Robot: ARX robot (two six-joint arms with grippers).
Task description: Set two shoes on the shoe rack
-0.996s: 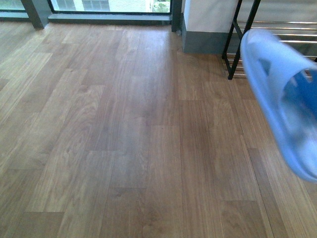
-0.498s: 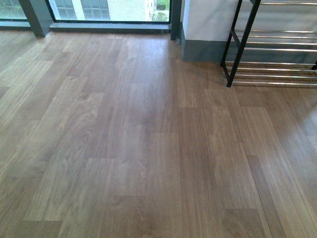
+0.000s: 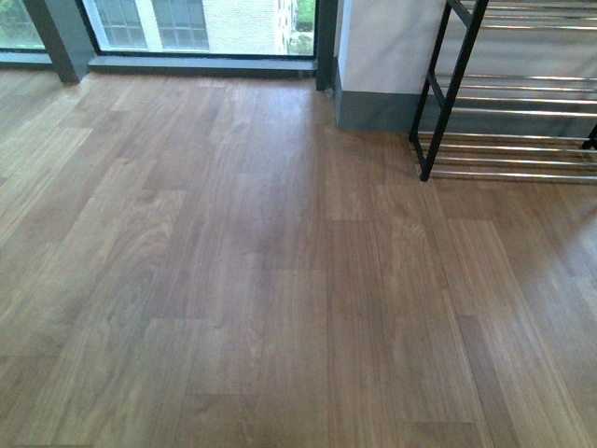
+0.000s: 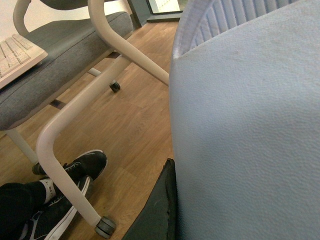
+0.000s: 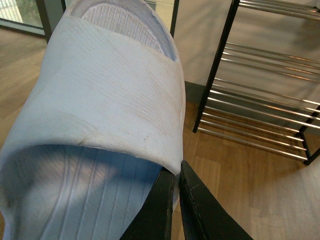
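Front view, rack: the shoe rack (image 3: 446,93) is standing on the wooden floor (image 3: 233,280) ahead and to the robot's right, beside a pale pillar (image 3: 382,47). Only its near end post and chrome bars are showing.
Front view, arms: neither arm and neither shoe is appearing here.
Left wrist view, shoe: a pale blue slide, the left slide (image 4: 250,140), is filling most of the picture and hanging clear of the floor.
Left wrist view, claw: the left claw (image 4: 160,210) is showing one dark finger lying against the slide. I am judging it to be grasping the slide, since nothing else is carrying it.
Left wrist view, surroundings: an office chair (image 4: 60,60) and a seated person's black sneakers (image 4: 75,175) are sitting below; the rack is not appearing.
Right wrist view, shoe: the right slide (image 5: 110,95) is being held up, its long axis running straight away from the claw.
Right wrist view, claw: the right claw (image 5: 176,200) is pinching the strap's edge between its two dark fingers.
Right wrist view, rack: its tiers (image 5: 260,95) are lying beyond and to one side of the slide, well apart, with no shoes on the visible bars.
Deciding relation: the right arm is looking nearer the rack, so its slide is likely going first, turned across the bars.
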